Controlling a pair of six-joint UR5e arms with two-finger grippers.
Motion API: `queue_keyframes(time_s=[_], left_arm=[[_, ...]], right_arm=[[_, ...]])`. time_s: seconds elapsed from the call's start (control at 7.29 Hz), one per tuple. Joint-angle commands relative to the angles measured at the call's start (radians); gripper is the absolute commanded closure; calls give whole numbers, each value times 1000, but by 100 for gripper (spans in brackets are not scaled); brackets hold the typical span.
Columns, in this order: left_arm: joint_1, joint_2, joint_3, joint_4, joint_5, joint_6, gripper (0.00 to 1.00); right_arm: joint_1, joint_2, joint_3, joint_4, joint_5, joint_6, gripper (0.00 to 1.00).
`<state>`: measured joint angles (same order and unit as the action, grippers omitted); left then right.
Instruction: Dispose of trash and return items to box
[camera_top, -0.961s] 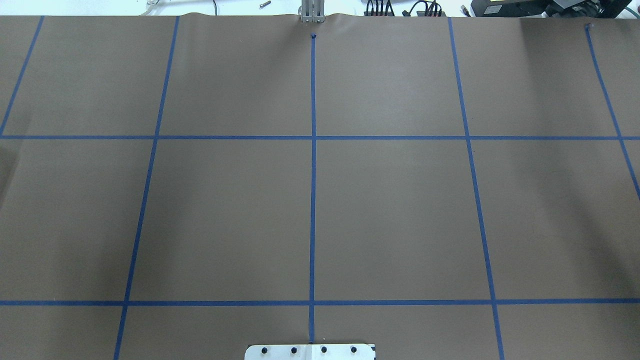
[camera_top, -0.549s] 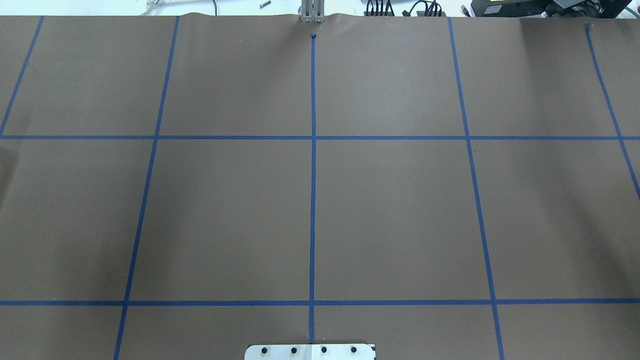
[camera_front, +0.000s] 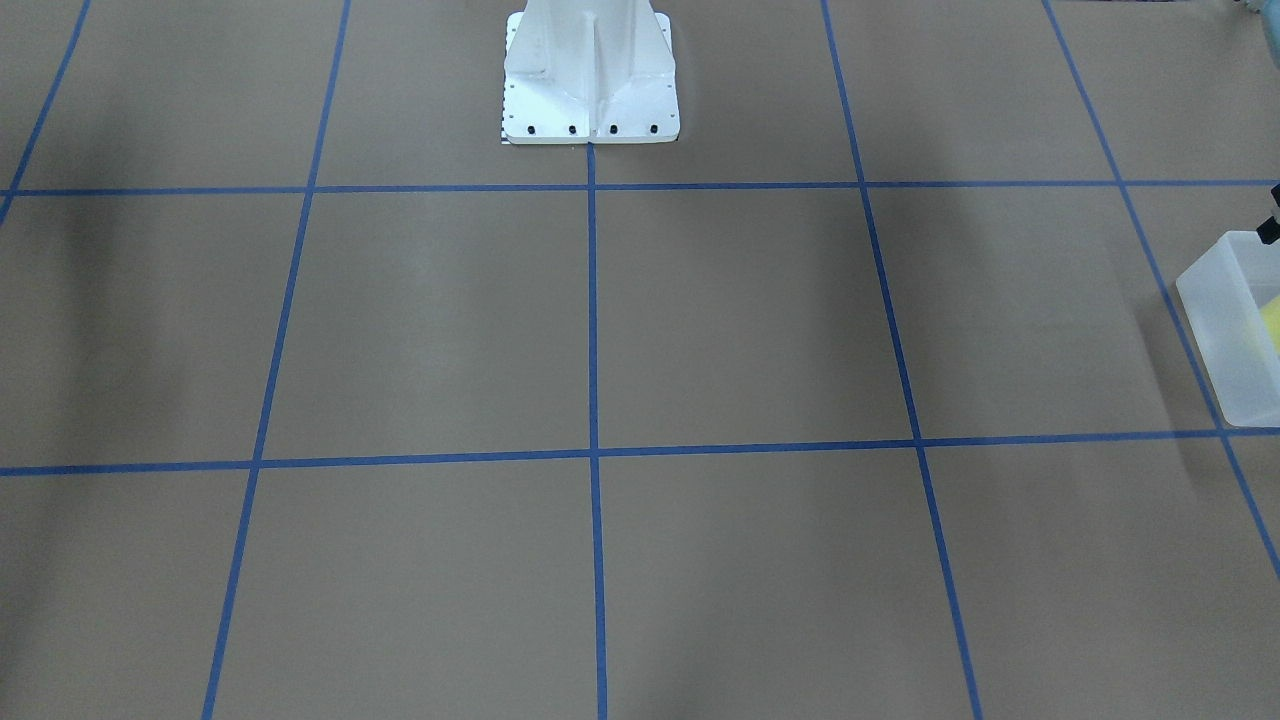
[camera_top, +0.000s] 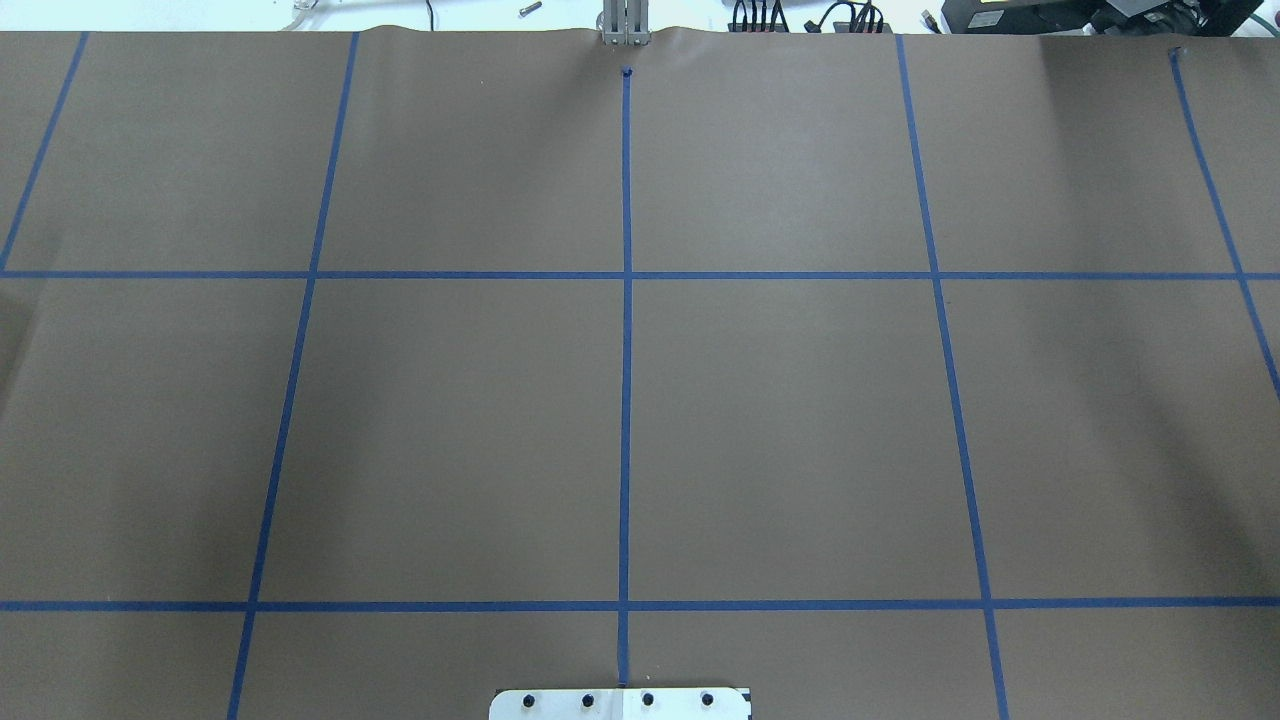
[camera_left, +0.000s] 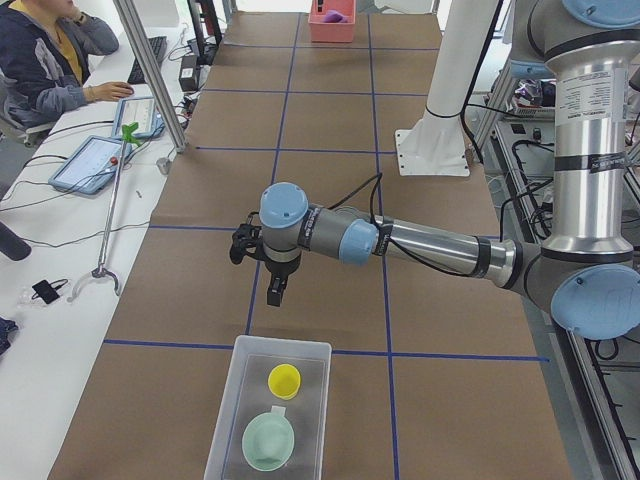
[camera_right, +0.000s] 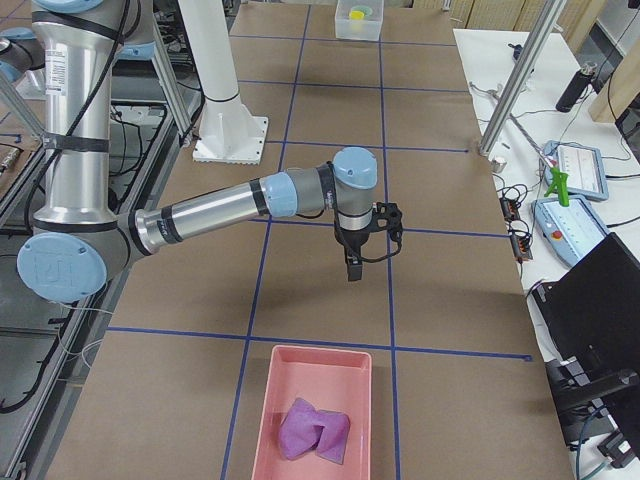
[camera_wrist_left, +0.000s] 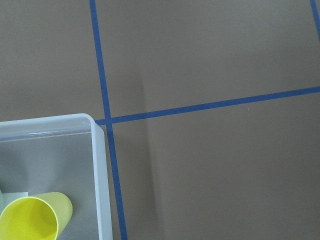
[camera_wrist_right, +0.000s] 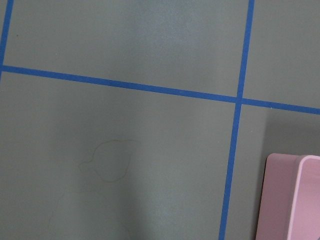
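Horizontally outstretched, left arm (camera_left: 420, 245) points left gripper (camera_left: 275, 295) downward.

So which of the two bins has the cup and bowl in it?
The translucent white box, at the table's end on the robot's left: yellow cup and mint-green bowl sit inside. The pink tray holds only crumpled purple material.
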<state>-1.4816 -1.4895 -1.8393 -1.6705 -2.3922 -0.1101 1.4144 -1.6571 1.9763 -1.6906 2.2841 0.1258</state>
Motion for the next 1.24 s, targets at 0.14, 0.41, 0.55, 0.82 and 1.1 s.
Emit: queue_keyframes(time_s=[0.14,0.41,0.55,0.82,1.1], left_arm=[[-2,0,3,0,-1,1,2],[-3,1,-4,0,-1,0,2],[-3,3,-15,0,-7,-2,2],[-2,2,-11,0,-4,-9,2],[-2,3,-8,-3,-5,-5,2]], right_arm=[[0,0,-2,-1,-2,2,0],[-2,0,-8,0,-3,3,0],[0,5,-10,0,-5,3,0],[0,5,-14,0,-2,8,0],[0,10,-28,0,0,8,0]])
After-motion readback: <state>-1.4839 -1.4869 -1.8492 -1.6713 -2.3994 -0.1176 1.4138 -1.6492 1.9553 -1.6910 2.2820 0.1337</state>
